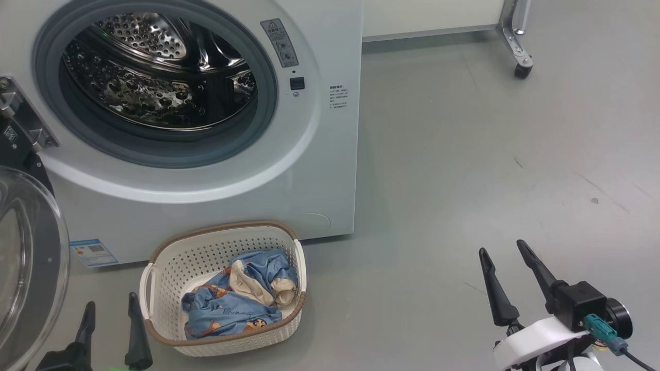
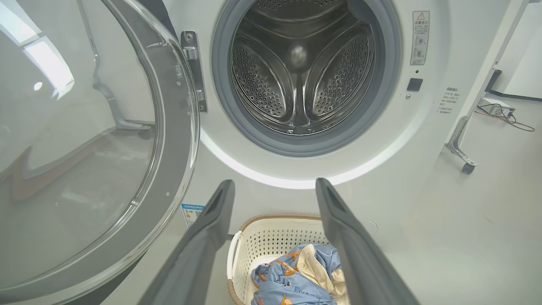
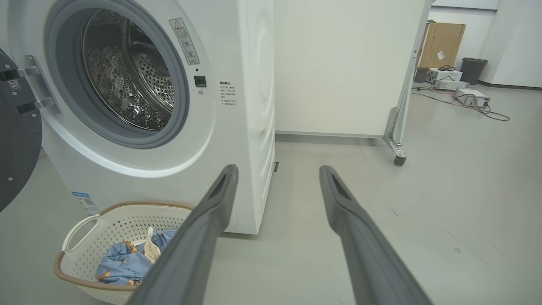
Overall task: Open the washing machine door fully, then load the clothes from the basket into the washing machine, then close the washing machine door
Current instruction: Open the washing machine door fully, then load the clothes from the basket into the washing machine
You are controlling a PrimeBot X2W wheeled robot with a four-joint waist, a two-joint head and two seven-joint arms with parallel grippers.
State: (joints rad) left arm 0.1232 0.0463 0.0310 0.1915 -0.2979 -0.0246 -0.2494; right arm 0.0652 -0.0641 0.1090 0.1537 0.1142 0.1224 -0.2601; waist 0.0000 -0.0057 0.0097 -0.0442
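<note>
The white washing machine (image 1: 330, 170) (image 2: 423, 161) (image 3: 250, 127) stands with its steel drum exposed. Its door (image 1: 31, 268) (image 2: 84, 148) (image 3: 17, 140) is swung wide to the left, glass bowl facing out. On the floor in front sits the cream basket (image 1: 170, 257) (image 2: 271, 241) (image 3: 123, 220) holding the blue and cream clothes (image 1: 237, 299) (image 2: 296, 275) (image 3: 123, 262). My left gripper (image 1: 109, 304) (image 2: 275, 186) hangs open just left of the basket, nothing between its fingers. My right gripper (image 1: 502, 247) (image 3: 277, 171) is open over bare floor, well right of the basket.
A white panel on a caster leg (image 1: 522, 69) (image 3: 398, 159) stands behind and right of the washer. Boxes, a bin and cabled equipment (image 3: 465, 95) lie far off at the right. Grey floor (image 1: 490, 154) spreads to the right.
</note>
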